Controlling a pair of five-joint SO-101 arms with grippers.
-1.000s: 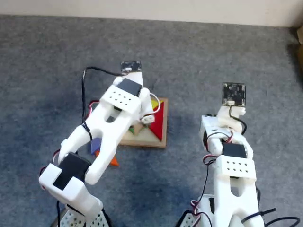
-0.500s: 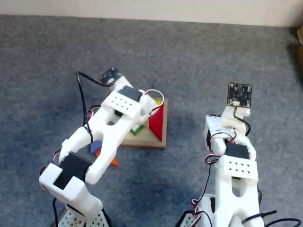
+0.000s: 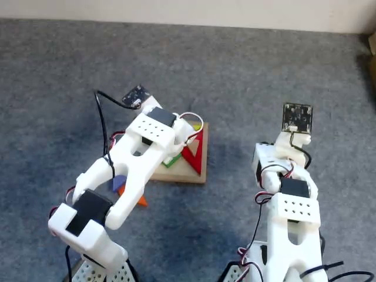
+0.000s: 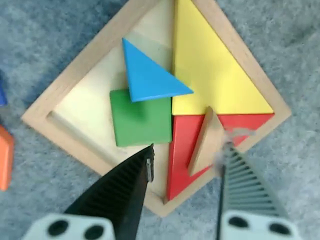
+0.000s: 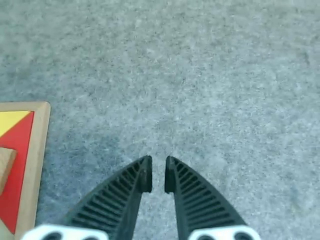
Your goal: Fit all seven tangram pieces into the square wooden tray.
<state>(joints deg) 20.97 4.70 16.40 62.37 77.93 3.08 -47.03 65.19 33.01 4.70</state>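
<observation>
Left hand hangs over the tray, its fingers well apart. In the tray lie a yellow triangle and a red triangle edge to edge, with a green square touching the red one. A blue triangle rests partly over the square's top edge. A tan triangle lies tilted across the red one, just beside one finger. The rest of the tray floor is bare wood. An orange piece and a violet piece lie on the grey surface near the tray. Right hand sits well apart over the surface, fingers nearly together.
</observation>
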